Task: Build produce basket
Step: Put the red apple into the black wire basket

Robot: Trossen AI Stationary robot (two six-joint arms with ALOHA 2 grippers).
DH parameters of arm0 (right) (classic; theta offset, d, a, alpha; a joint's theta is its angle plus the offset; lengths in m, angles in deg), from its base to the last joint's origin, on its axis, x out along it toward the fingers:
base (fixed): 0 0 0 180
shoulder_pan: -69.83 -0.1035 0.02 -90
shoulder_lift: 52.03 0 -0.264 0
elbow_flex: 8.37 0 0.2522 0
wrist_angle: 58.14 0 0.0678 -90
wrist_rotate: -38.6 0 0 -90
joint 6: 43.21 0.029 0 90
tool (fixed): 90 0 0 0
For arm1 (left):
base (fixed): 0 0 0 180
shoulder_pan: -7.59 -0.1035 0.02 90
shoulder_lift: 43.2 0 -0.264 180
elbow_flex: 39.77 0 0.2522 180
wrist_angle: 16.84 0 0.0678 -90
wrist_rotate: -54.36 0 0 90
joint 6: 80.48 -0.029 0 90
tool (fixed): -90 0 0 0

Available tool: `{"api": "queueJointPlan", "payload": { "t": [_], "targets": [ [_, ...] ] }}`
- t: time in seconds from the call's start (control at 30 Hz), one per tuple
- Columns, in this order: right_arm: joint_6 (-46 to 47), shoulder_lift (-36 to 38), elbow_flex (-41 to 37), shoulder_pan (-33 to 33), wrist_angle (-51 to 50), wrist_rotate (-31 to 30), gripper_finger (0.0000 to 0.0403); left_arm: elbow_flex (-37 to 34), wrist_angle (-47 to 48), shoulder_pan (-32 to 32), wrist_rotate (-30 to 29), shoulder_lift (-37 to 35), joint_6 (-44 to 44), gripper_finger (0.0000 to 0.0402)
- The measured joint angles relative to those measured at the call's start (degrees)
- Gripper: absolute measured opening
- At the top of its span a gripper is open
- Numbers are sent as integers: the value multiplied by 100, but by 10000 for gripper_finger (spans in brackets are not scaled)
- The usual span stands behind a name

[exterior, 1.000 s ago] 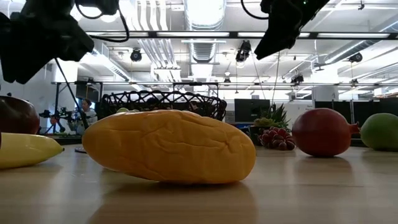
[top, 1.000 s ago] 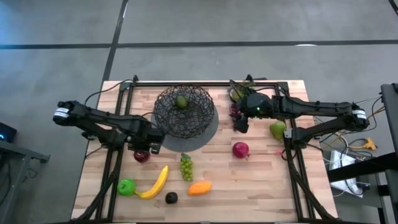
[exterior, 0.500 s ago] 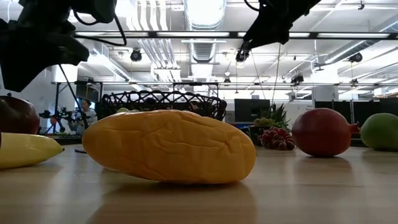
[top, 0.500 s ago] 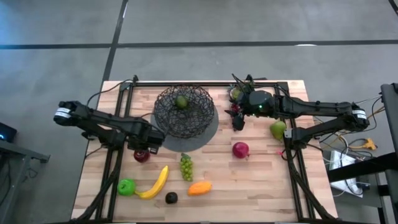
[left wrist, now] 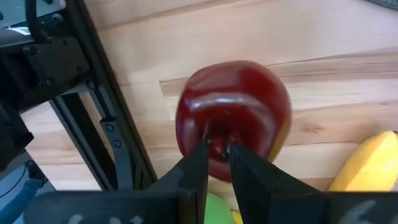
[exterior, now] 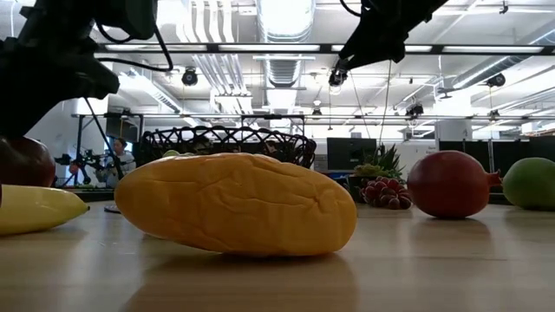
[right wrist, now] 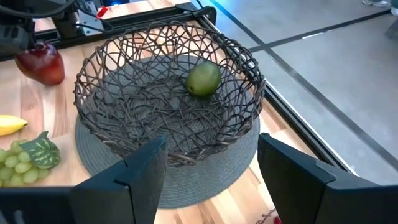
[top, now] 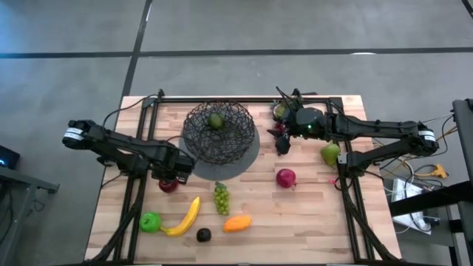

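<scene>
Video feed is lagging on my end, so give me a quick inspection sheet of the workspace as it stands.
Surface: wooden table, grey mat under basket.
Job's things: basket holds one green fruit; banana, green grapes, orange fruit, green apple loose.
Clutter: potted plant.
Grippers: left gripper shut on red apple stem; right gripper open, empty, facing basket.
Cables: along both arms.
Surroundings: person behind table.

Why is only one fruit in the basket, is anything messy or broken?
Nothing looks broken or spilled. The round dark wire-mesh basket stands upright on its flat grey disc, holding one green fruit. The other toy fruits lie loose on the wooden table, not yet packed. The left gripper has its fingers pinching the dark red apple's stem.
</scene>
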Motion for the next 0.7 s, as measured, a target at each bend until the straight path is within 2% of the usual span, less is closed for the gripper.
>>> {"api": "queueJointPlan", "payload": {
  "t": [0.23,0.37,0.43,0.57,0.7],
  "targets": [
    [-1,15,0,0,-2,0,233,-156,-133,6,-41,-9,-2,44],
    [-14,73,0,0,-26,0,233,-41,-210,31,-226,-8,-243,10],
    [-36,176,0,0,-108,-2,233,101,-188,31,-241,-48,-445,5],
    [-44,566,0,0,-551,-248,233,794,102,33,-231,-127,-784,2],
    [-54,1021,0,4,-1100,-861,233,1952,472,31,-69,-149,-1458,1]
  ]
}}
